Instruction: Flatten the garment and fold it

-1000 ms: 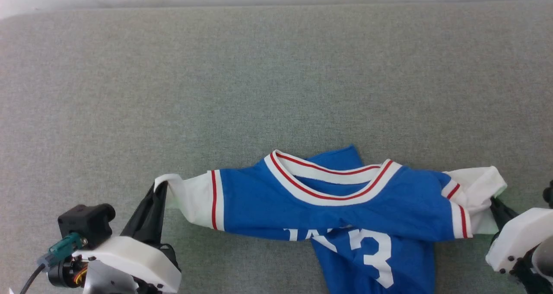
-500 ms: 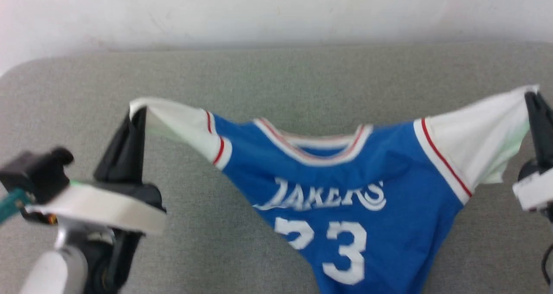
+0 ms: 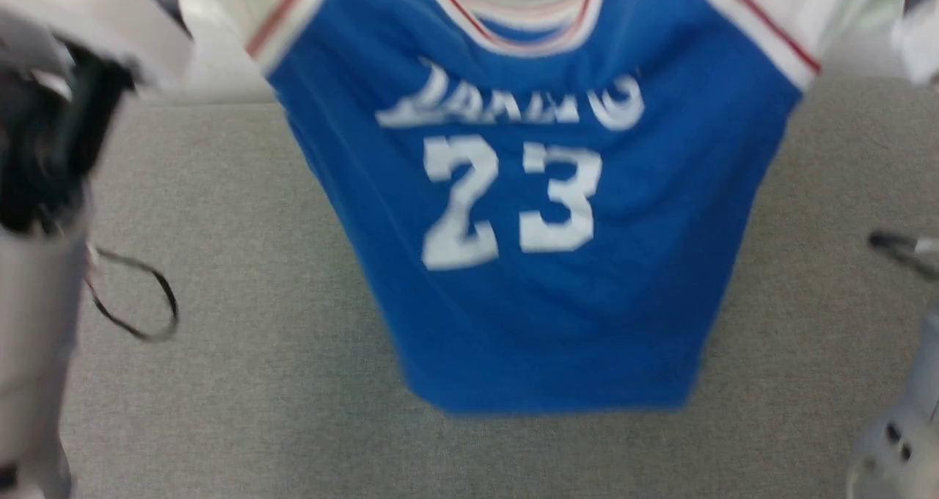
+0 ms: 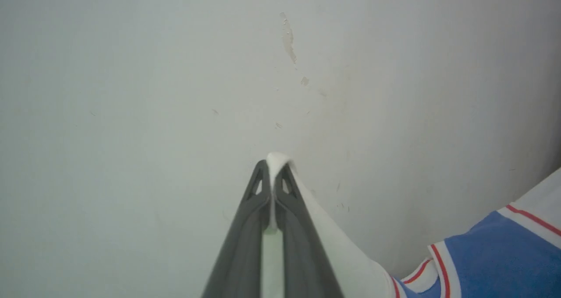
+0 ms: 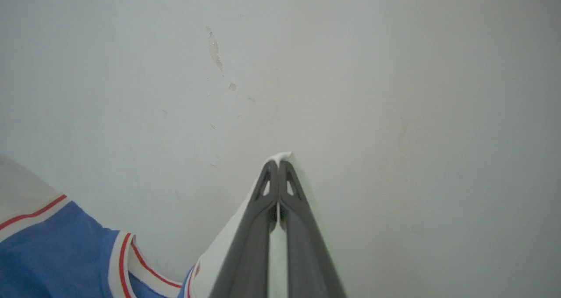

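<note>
— How many shirts, and which way up?
— One garment. It hangs with collar up and hem down, its long axis vertical, over the grey surface.
— And the grippers?
— Two. The left gripper pinches one white sleeve tip, with the blue body off to its right. The right gripper pinches the other sleeve tip, body to its left.

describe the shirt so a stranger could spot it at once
Look above the wide grey fabric surface. The garment hangs there, one white sleeve pinched in the left end effector, the other in the right end effector. Only it is bright blue, with a white 23 on the chest.
</note>
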Controlling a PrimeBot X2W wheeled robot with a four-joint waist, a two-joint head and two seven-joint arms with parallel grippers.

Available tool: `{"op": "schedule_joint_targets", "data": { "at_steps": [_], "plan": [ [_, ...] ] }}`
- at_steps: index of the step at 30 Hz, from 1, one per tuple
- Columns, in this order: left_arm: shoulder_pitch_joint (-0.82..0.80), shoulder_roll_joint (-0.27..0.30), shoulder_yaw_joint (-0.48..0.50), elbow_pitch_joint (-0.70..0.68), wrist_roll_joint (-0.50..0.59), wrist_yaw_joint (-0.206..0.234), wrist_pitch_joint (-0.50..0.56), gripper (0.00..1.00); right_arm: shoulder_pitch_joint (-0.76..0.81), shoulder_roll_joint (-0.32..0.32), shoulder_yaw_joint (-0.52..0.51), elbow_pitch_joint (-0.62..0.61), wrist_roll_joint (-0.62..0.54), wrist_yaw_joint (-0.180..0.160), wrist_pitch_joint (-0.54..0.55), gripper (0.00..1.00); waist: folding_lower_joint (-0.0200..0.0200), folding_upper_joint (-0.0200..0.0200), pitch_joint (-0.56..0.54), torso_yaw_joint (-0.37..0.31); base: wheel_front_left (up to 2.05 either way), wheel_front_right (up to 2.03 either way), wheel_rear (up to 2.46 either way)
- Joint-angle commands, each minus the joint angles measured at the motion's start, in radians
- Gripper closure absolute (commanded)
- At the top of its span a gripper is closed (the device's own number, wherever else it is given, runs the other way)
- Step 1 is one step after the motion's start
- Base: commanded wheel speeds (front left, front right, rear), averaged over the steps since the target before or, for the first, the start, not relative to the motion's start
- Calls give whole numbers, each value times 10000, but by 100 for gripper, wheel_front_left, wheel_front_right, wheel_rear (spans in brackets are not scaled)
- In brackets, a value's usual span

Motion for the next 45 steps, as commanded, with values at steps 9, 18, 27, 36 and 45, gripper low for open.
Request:
{"op": "schedule_joint_targets", "data": {
  "at_steps": [9,18,27,36,45],
  "plan": [
    [-3523,358,-455,2946,727,-454,870,100,-3695,-516,222,2950,-1020,-7,95,100,-2,0,1054,-362,0,0,0],
    [-6303,111,-197,4263,1248,-268,-242,100,-6798,-601,288,5151,-2235,-7,-536,100,-2,0,3078,-290,0,0,0],
    [-7601,-212,160,5224,1117,-369,-1656,100,-8618,-895,142,6418,-2985,-7,-1403,100,-2,0,4452,81,0,0,0],
    [-7955,-437,528,5721,774,-447,-2690,100,-9374,-1232,308,7055,-3432,-7,-2180,100,-2,0,5262,190,0,0,0],
    [-7281,-428,912,5594,192,-885,-3464,100,-8892,-1559,963,7192,-2763,-7,-2629,100,-2,0,5711,246,0,0,0]
  ]
}}
